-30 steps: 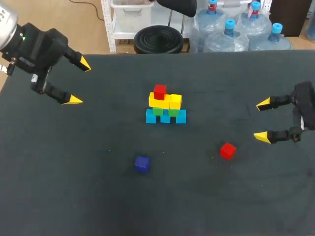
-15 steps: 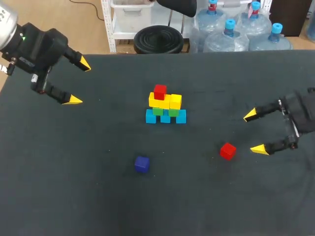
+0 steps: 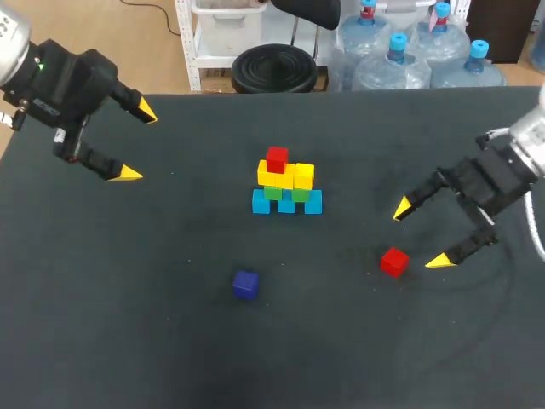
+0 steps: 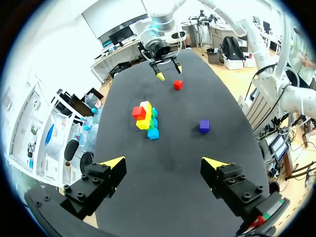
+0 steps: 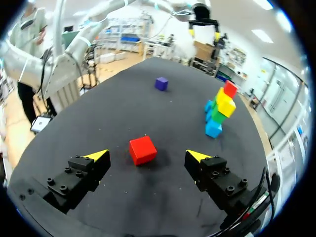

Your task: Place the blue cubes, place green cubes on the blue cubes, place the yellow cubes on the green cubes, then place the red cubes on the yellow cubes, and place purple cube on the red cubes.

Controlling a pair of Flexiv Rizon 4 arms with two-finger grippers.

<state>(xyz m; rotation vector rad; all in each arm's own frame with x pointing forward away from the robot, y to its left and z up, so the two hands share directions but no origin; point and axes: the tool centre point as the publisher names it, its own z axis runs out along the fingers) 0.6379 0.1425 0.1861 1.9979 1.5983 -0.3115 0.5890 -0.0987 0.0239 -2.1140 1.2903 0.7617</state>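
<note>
**Red cube (image 3: pixel 393 262) is waiting just ahead of your open right gripper (image 3: pixel 420 235)**

You are holding the right gripper over the table (image 3: pixel 128 341) with its two yellow-tipped fingers spread wide, gripping nothing. In the right wrist view the cube is sitting between the lines of the two fingers and a little ahead of the tips, touching neither. It is lying alone on the dark surface, well apart from the stack (image 3: pixel 287 183) at the table's middle.

By its look, you are dealing with a small, rigid block, probably light, with flat smooth faces and crisp edges. It is not going to deform, so a gentle squeeze should be enough; a hard one is risking a squirt out from the pads. It is sitting slightly turned against the finger line, so you are better off squaring the wrist and closing on two opposite flat faces at mid-height, not on corners.

Further out, the stack is standing with blue cubes at the base, green on them and yellow above. One stacked red cube (image 3: pixel 277 158) is sitting on the yellow row toward your left arm's side. Those blocks are probably resting loose, so any nudge is risking a topple. The purple cube (image 3: pixel 245 285) is lying by itself on the near side of the stack. Your left gripper (image 3: pixel 137 142) is hanging over the far left corner, fingers apart and empty
</note>
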